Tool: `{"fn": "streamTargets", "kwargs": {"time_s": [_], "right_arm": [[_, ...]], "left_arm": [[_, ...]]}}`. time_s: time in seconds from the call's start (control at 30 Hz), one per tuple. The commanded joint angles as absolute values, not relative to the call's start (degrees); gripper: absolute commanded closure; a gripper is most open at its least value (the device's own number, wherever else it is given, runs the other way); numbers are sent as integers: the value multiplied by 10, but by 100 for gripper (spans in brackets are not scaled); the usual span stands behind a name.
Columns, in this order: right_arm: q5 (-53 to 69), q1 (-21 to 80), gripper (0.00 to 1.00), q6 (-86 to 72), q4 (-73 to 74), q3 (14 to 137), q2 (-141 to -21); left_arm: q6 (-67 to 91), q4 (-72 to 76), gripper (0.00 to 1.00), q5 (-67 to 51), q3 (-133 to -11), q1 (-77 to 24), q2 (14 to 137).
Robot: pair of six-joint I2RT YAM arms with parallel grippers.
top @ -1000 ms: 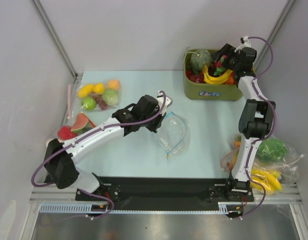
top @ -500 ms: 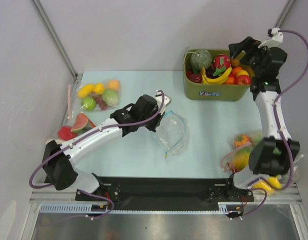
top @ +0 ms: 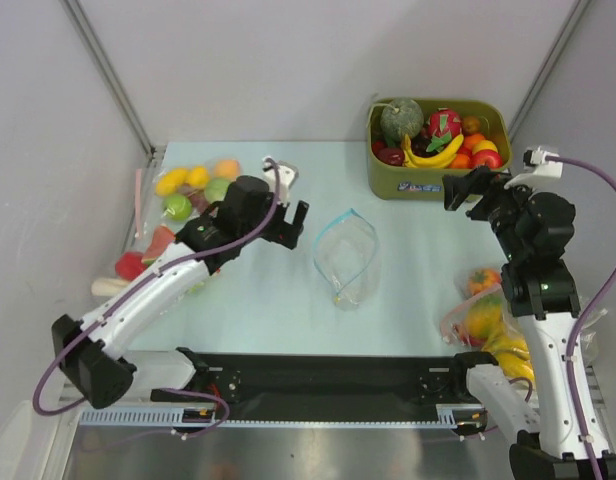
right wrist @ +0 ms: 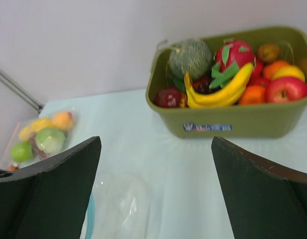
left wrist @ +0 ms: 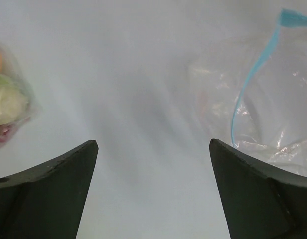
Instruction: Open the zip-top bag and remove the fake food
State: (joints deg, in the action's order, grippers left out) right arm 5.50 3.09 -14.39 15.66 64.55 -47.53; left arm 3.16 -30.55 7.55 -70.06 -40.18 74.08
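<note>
The zip-top bag lies in the middle of the table, clear and empty-looking, its blue zip strip curved open. In the left wrist view the zip-top bag is at the right. My left gripper is open just left of it, apart from it, with nothing between its fingers. My right gripper hangs open and empty in front of the olive bin. The right wrist view has my right gripper facing the bin. Small red and orange fake food rests in the bin.
The bin also holds a green melon and a yellow banana. A closed bag of fruit and watermelon pieces lie at the far left. Another filled bag lies by the right arm's base.
My left gripper opened, let go of the bag and drew back to the left. The right arm swung away from over the bin toward the near side.
</note>
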Motion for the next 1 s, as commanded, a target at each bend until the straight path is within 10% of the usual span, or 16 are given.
{"fn": "streamTargets", "kwargs": {"time_s": [0.0, 0.97], "right_arm": [[27, 47, 0, -134, 247, 625, -446], [22, 51, 0, -115, 322, 613, -378]], "left_arm": [[30, -258, 0, 89, -689, -369, 672], [2, -138, 0, 196, -605, -352, 478]]}}
